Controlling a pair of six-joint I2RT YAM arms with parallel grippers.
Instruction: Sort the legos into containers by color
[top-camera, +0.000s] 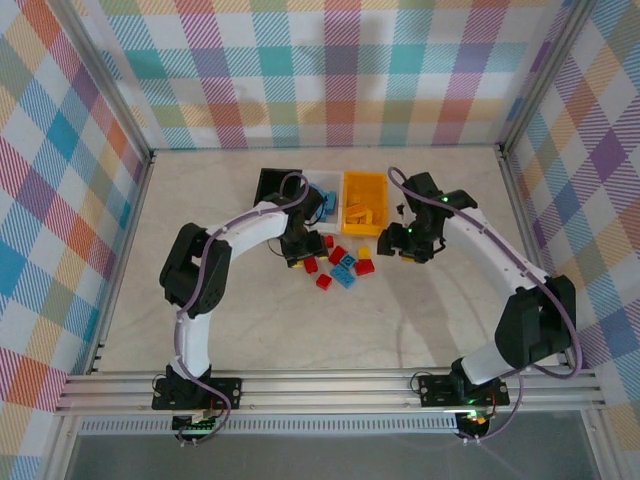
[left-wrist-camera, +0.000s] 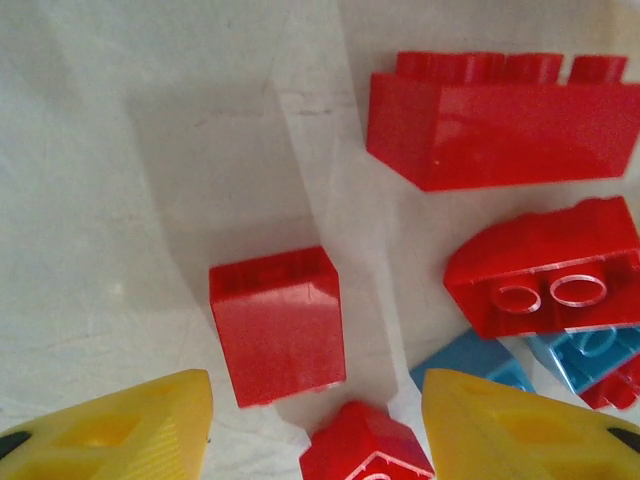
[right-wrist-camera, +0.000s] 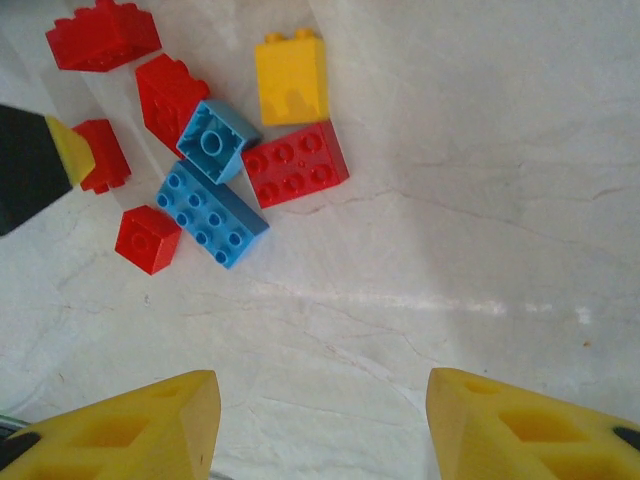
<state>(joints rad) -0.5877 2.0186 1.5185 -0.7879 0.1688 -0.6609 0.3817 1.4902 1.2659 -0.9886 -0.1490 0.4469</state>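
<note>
As our left tool (left-wrist-camera: 315, 438) hovers part-open and empty, a red lego (left-wrist-camera: 278, 325) lies just ahead, between its jaws. We judge a pick is beginning: lower, then close squarely. Our right tool (right-wrist-camera: 320, 420), open and empty, has the lego pile (right-wrist-camera: 215, 165) ahead-left.

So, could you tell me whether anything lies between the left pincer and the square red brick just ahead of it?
Nothing covers the square red brick, which lies at the tips of the open left pincer. A second red brick does lie in the gap, close to one finger, and might get caught too.
</note>
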